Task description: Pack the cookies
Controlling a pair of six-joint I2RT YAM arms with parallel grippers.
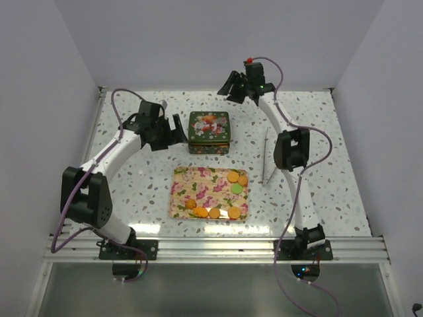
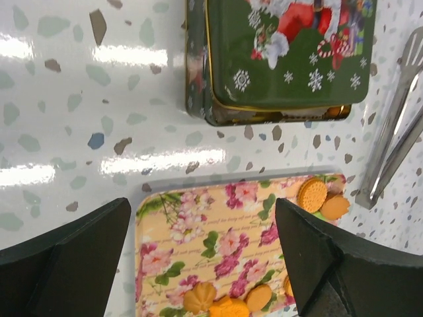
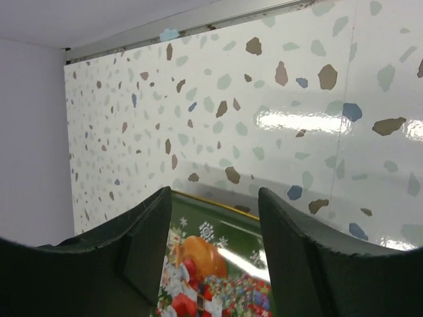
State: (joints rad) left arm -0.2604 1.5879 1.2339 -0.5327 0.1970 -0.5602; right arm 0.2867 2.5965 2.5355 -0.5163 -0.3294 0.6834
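Several cookies lie on a floral tray (image 1: 198, 188): two orange rounds (image 1: 232, 176) and a green one (image 1: 236, 189) at its right, and a row of orange ones (image 1: 214, 212) along its near edge. They also show in the left wrist view (image 2: 312, 195). A green Christmas tin (image 1: 209, 131) with its lid on stands behind the tray. My left gripper (image 1: 177, 129) is open and empty, raised just left of the tin; its view (image 2: 201, 210) looks down on the tray (image 2: 198, 231) and tin (image 2: 284, 59). My right gripper (image 1: 232, 86) is open and empty, raised behind the tin (image 3: 211, 271).
Metal tongs (image 1: 266, 157) lie on the speckled table right of the tray, and also show in the left wrist view (image 2: 396, 145). White walls enclose the table at the back and both sides.
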